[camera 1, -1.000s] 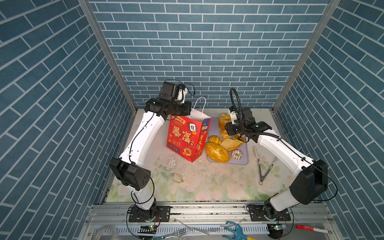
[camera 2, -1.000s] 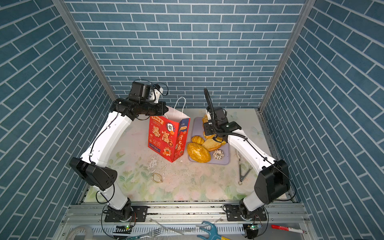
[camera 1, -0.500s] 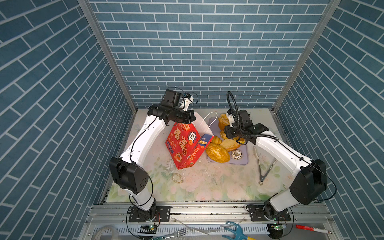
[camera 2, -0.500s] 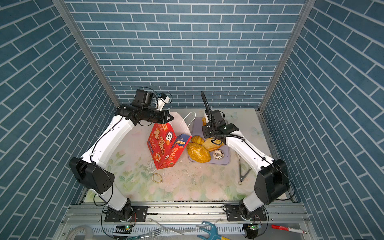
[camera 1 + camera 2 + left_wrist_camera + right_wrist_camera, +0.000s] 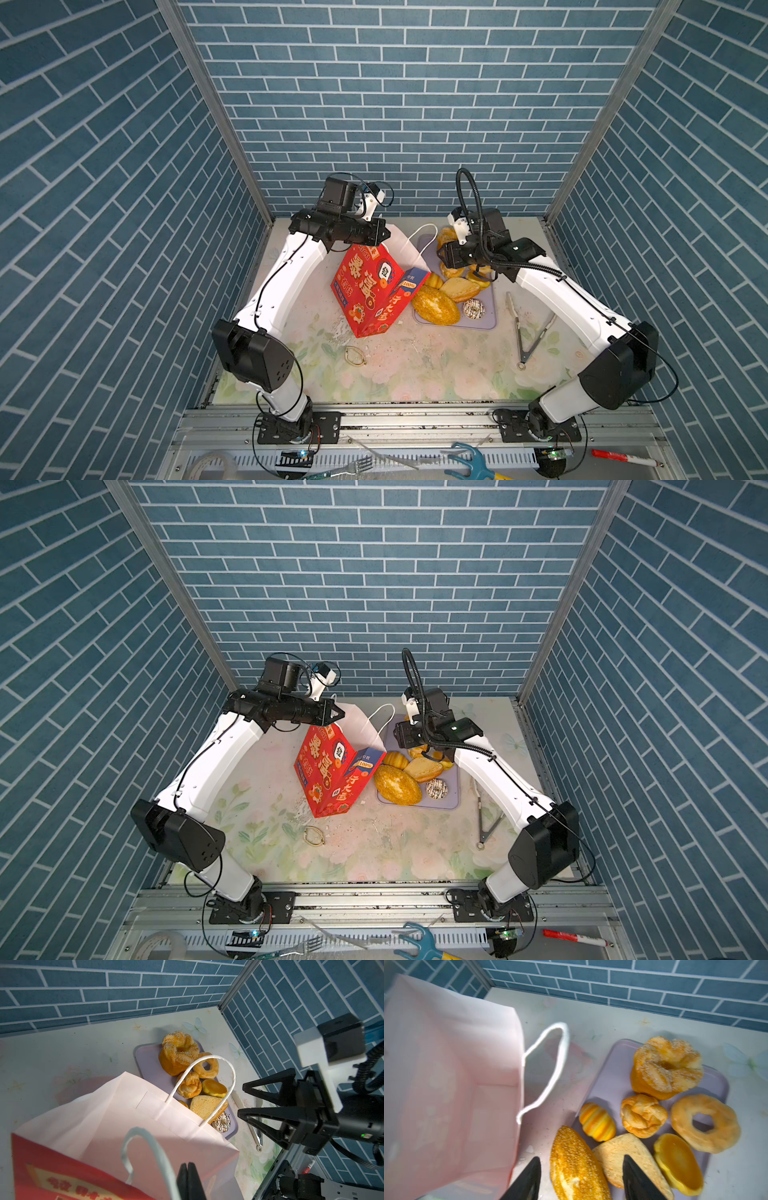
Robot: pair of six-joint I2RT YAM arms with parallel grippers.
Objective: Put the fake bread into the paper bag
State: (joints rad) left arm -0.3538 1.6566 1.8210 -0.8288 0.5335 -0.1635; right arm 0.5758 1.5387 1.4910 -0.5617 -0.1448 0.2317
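- Centre of both top views: the red bag (image 5: 365, 291) (image 5: 328, 771) stands tipped on one bottom edge. Its white mouth leans toward the tray (image 5: 490, 301) on the right.
- The left gripper (image 5: 381, 237) reaches in from the left and meets the bag's top corner. At the bottom of the left wrist frame its jaws are pressed together at the rim, beside a white cord handle (image 5: 135, 1130), and appear to pinch the paper.
- All the bread (image 5: 457, 289) in sight lies heaped on the lilac tray, right of centre and just beside the bag.
- The right gripper (image 5: 241, 1100) hovers over the tray with its jaws spread and nothing between them.
- Bottom of the right wrist frame: the seeded loaf (image 5: 575, 1165) and a toast wedge (image 5: 618, 1157) show between its black fingers (image 5: 527, 1180).
- Upper right of that frame: a sugared twist (image 5: 666, 1066) and a ring doughnut (image 5: 706, 1122) sit at the tray's far end.
- Metal tongs (image 5: 524, 328) lie on the floral table (image 5: 415, 365), right of the tray and clear of it.
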